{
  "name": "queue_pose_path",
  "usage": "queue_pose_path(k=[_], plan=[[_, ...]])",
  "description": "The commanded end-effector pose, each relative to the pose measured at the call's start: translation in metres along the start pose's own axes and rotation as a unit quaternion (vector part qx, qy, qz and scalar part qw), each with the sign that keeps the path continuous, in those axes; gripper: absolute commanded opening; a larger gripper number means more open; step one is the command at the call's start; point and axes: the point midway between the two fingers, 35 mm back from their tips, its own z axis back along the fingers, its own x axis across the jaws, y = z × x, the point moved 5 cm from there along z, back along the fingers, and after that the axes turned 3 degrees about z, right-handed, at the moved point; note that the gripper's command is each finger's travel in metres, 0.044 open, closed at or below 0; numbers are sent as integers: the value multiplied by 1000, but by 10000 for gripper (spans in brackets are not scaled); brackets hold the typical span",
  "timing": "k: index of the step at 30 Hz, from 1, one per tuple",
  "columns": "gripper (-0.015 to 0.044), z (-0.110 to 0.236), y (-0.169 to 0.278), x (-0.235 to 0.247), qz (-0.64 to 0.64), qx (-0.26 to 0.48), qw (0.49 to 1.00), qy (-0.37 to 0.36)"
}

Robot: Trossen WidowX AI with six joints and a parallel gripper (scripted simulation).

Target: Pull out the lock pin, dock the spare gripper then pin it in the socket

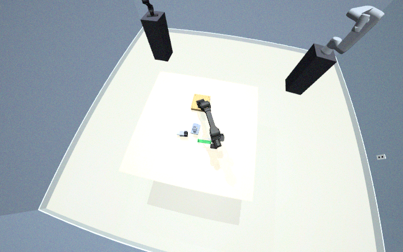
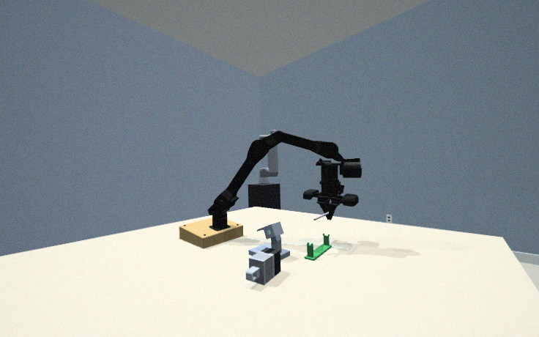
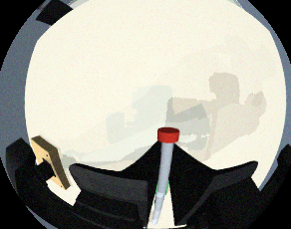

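My gripper [image 2: 329,212] [image 1: 215,144] [image 3: 162,143] is shut on the lock pin [image 2: 318,217] [image 3: 162,173], a thin grey rod with a red cap. It holds the pin in the air, pointing sideways, above the far end of a green cradle [image 2: 317,250] [image 1: 203,141] that lies on the table. The grey mount [image 2: 273,235] [image 1: 195,128] with its socket stands left of the cradle. The spare gripper [image 2: 262,265] [image 1: 183,133], a grey and black block with a short spigot, lies in front of the mount. The wrist view shows the pin between my dark fingers over the table, and the wooden base plate at the lower left.
The arm's wooden base plate [image 2: 210,234] [image 1: 197,101] [image 3: 50,159] sits behind the mount. Two tall black pillars [image 1: 156,35] [image 1: 309,68] stand at the floor's far corners, away from the table.
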Motion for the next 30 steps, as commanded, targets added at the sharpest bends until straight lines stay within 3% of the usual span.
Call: queue_pose_path(k=[1, 30], plan=[[0, -7, 1, -1, 2, 1, 1000, -1], [0, -50, 7, -4, 4, -2, 1000, 6]])
